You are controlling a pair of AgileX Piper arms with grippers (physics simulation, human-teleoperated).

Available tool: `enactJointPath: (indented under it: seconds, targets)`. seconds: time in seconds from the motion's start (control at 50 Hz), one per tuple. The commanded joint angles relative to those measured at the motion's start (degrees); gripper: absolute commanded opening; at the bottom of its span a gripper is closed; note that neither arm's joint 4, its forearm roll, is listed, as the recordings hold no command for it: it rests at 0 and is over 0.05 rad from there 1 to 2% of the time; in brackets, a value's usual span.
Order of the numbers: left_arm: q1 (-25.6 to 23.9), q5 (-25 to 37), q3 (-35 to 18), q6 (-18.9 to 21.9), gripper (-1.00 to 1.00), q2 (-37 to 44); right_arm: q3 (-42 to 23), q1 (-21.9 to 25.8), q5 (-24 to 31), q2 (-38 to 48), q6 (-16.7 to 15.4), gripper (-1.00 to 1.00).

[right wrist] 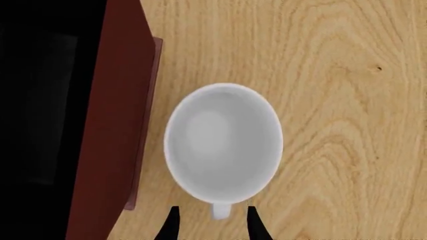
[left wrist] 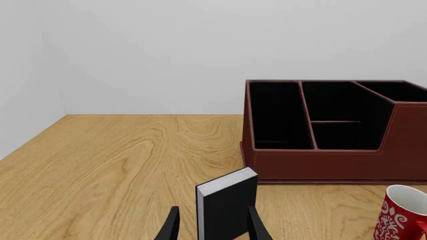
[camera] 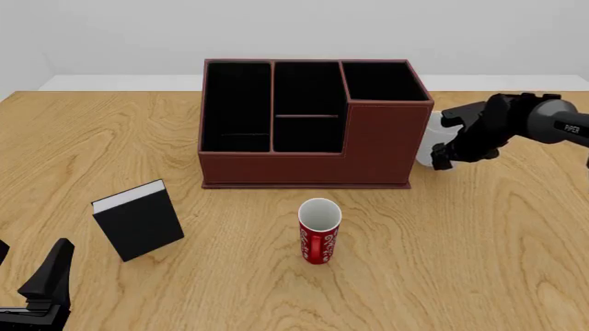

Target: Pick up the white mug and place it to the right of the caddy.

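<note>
The white mug stands upright on the table, close beside the right side of the dark reddish-brown caddy. In the front view the white mug is partly hidden behind the caddy's corner and my right gripper. Seen from above in the right wrist view, my right gripper is open, and the mug's handle lies between its fingertips without being clamped. My left gripper is open at the near left corner of the table and holds nothing.
A black book with white pages stands upright just ahead of the left gripper. A red patterned mug stands in front of the caddy. The wooden table ends at a light wall behind the caddy.
</note>
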Motion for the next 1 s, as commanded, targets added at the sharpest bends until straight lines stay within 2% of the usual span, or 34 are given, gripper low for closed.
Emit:
enactJointPath:
  seconds: [0.02,0.34,0.48,0.5,0.54,0.58,0.78,0.88,1.0]
  targets:
    - [0.0,0.0,0.0,0.0,1.00,0.0,1.3,0.0,-0.4,-1.1,0.2,1.00]
    - [0.0,0.0,0.0,0.0,1.00,0.0,5.0,-0.1,-1.7,-4.0,-0.1,1.00]
    - [0.0,0.0,0.0,0.0,1.00,0.0,8.0,-1.4,-3.2,-6.5,-1.9,1.00]
    - [0.0,0.0,0.0,0.0,1.00,0.0,7.9,-1.0,-2.9,-6.6,-1.3,1.00]
    - [0.0,0.0,0.0,0.0,1.00,0.0,9.0,-2.2,-3.7,-7.3,-2.6,1.00]
    - [0.0,0.0,0.0,0.0,1.00,0.0,8.8,-1.2,-3.2,-7.8,-1.5,1.00]
    - [0.0,0.0,0.0,0.0,1.00,0.0,11.1,-1.3,-4.2,-9.6,-1.6,1.00]
    - [0.0,0.0,0.0,0.0,1.00,0.0,11.6,0.6,-3.9,-11.1,0.5,1.00]
    - [0.0,0.0,0.0,0.0,1.00,0.0,13.0,1.4,-4.2,-13.2,0.9,1.00]
